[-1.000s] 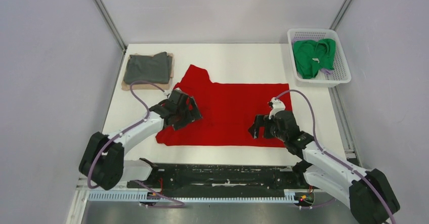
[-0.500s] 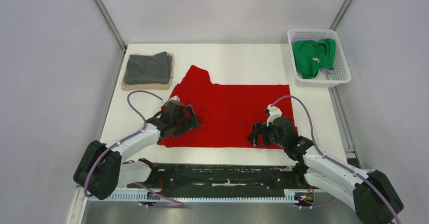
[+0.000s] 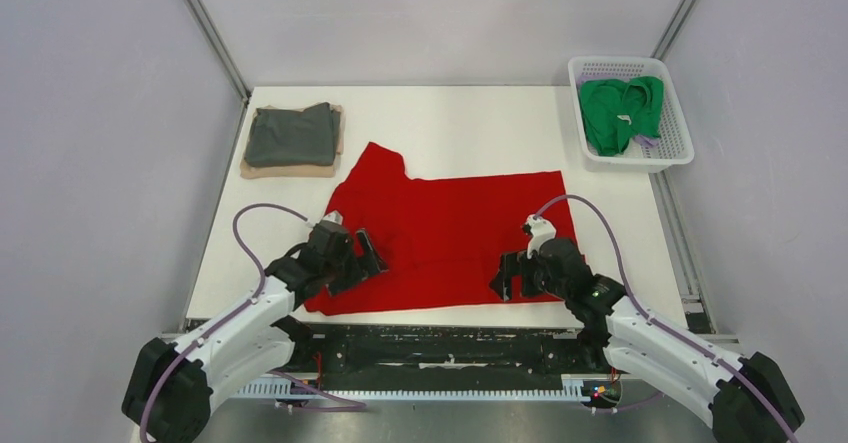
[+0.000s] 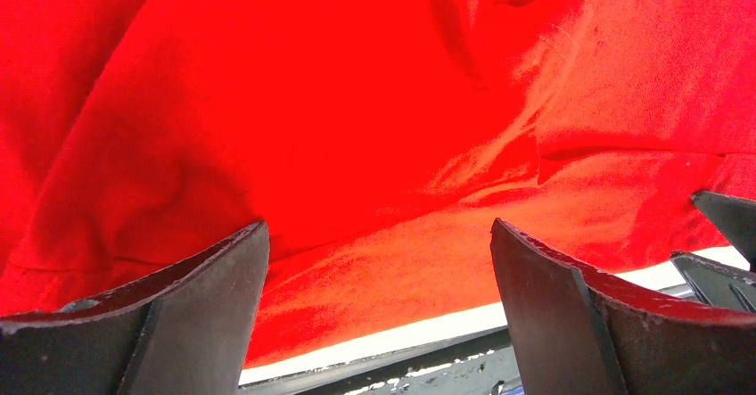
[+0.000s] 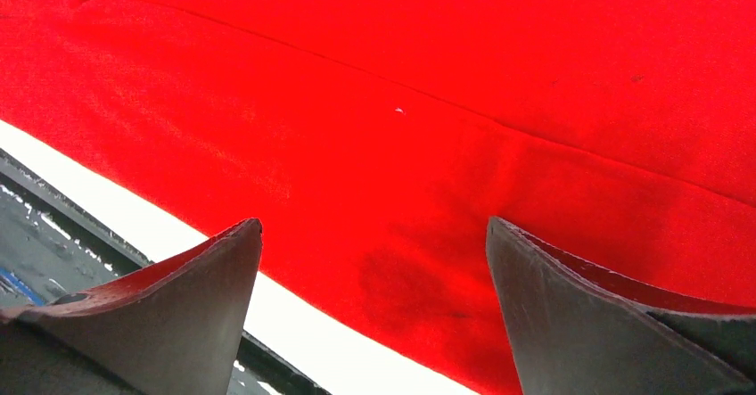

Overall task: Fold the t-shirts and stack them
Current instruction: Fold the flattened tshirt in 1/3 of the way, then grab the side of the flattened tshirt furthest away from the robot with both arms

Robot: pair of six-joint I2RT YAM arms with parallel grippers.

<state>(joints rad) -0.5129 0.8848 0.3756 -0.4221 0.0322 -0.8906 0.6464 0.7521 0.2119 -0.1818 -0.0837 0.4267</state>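
Note:
A bright red t-shirt (image 3: 450,233) lies spread flat on the white table (image 3: 450,123), one sleeve pointing to the far left. My left gripper (image 3: 360,261) presses open on it by its near-left hem, and my right gripper (image 3: 510,275) presses open on it by its near-right hem. In the left wrist view the red cloth (image 4: 357,101) fills the frame, and the left gripper (image 4: 377,226) has nothing between its fingers. The right gripper (image 5: 373,222) likewise stands wide by the hem (image 5: 446,234). A folded dark grey t-shirt (image 3: 290,135) rests on a tan one (image 3: 290,170) at the far left. A green t-shirt (image 3: 620,113) lies crumpled in the basket.
The white lattice basket (image 3: 667,158) stands at the far right corner. A black rail (image 3: 450,348) runs along the table's near edge, just in front of the shirt's hem. Grey walls close in the left, right and far sides.
Both arms have drawn back toward the near edge. The red t-shirt has slid that way with them, its hem now closer to the table's front. Both grippers stayed open.

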